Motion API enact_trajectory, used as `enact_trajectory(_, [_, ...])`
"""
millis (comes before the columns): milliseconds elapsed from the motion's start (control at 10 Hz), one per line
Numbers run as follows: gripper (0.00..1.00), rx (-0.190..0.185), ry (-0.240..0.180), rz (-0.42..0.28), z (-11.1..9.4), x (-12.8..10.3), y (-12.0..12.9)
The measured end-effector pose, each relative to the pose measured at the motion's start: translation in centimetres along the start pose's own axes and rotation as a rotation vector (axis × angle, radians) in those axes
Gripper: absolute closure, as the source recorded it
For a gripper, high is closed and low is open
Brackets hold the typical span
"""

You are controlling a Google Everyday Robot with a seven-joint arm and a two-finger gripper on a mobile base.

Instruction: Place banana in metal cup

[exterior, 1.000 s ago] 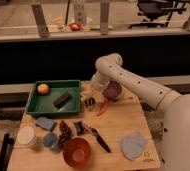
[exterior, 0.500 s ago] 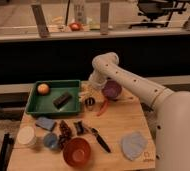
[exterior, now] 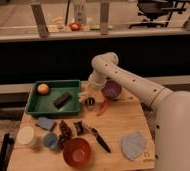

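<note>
Shiny cylindrical metal cup (exterior: 89,103) on wood table (exterior: 123,122) | pincer (exterior: 90,88) just above | grip unclear

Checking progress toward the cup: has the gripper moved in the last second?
No. The gripper has stayed almost still, hanging above the metal cup.

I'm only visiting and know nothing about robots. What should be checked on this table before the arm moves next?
1. Metal cup upright beside the green tray: ok.
2. Hand lined up with the cup: ok, it hangs just above it, between the tray and the purple bowl.
3. Banana located: cannot tell, none shows on the table.
4. What the hand carries: cannot tell.
5. Room around the cup: not ok, the red chili lies close beside it.
</note>
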Motion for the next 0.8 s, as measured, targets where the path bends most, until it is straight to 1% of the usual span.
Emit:
enact_trajectory(100, [0.95,-0.008,0.003,0.001,0.04,0.10,0.15])
enact_trajectory(200, [0.87,-0.014,0.004,0.001,0.09,0.09,0.15])
enact_trajectory(300, [0.76,-0.024,0.004,0.000,0.24,-0.01,0.13])
enact_trajectory(500, [0.57,-0.032,0.005,0.005,0.35,0.13,0.34])
enact_trajectory(600, [0.45,-0.034,0.006,0.007,0.35,0.26,0.50])
enact_trajectory(800, [0.26,-0.041,0.007,0.009,0.46,0.38,0.68])
